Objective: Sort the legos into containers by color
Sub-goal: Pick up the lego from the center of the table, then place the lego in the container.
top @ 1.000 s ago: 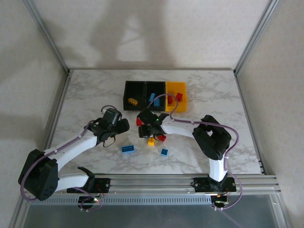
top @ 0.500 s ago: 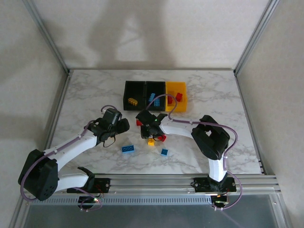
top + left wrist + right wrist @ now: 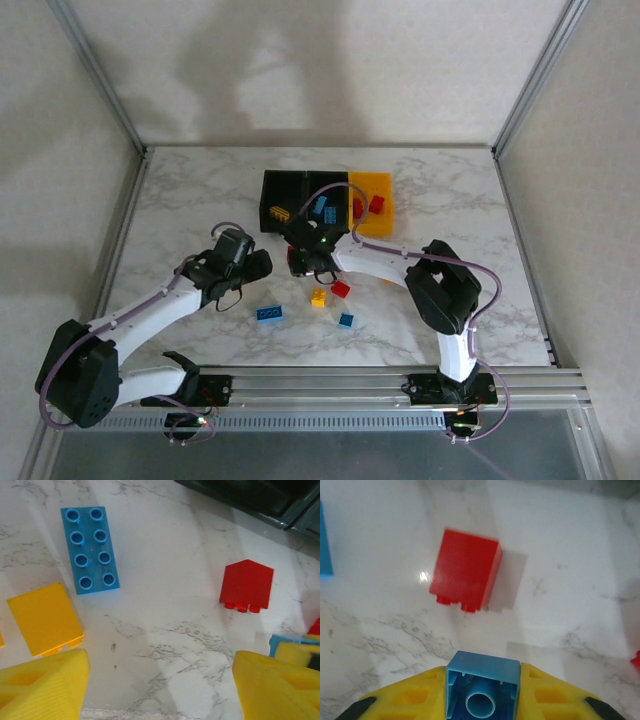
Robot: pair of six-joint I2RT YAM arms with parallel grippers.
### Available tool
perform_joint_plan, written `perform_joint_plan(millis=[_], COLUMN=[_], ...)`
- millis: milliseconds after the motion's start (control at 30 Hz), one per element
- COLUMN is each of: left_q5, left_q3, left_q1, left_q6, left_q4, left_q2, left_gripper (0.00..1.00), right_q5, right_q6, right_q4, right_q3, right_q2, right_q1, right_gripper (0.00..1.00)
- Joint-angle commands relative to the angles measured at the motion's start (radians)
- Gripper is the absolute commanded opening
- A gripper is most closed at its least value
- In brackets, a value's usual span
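The right gripper [image 3: 482,702] pinches a blue lego [image 3: 482,672] over the tabletop [image 3: 560,555], near the containers [image 3: 268,195]. A clean drop likely means clearing the rim before releasing above the middle bin [image 3: 325,175], among blue bricks [image 3: 322,208].

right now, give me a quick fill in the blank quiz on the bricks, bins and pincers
1. The right pincer is shut on a brick whose colour is ___.
2. The left pincer stands ___.
3. The yellow bin holds bricks coloured ___.
4. The long blue brick below the left pincer has ___ studs on top.

Missing words: blue; open; red; eight
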Motion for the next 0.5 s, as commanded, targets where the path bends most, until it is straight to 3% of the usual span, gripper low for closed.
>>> perform_joint_plan(millis=[0, 267, 467], left_q5=[0.013, 0.038, 0.082], left_q3=[0.017, 0.009, 0.01], left_q1=[0.007, -0.002, -0.011], left_q6=[-0.005, -0.028, -0.031], left_q4=[0.009, 0.037, 0.079], left_q2=[-0.027, -0.042, -0.045], left_gripper=[0.75, 0.75, 0.75], right_q5=[0.06, 0.083, 0.058], right_q6=[-0.068, -0.142, -0.175], right_q4=[-0.046, -0.052, -0.081], right_q3=[0.082, 0.242, 0.434], right_q2=[-0.051, -0.006, 0.134], right_q1=[-0.055, -0.199, -0.286], right_gripper=[0.28, 0.29, 0.29])
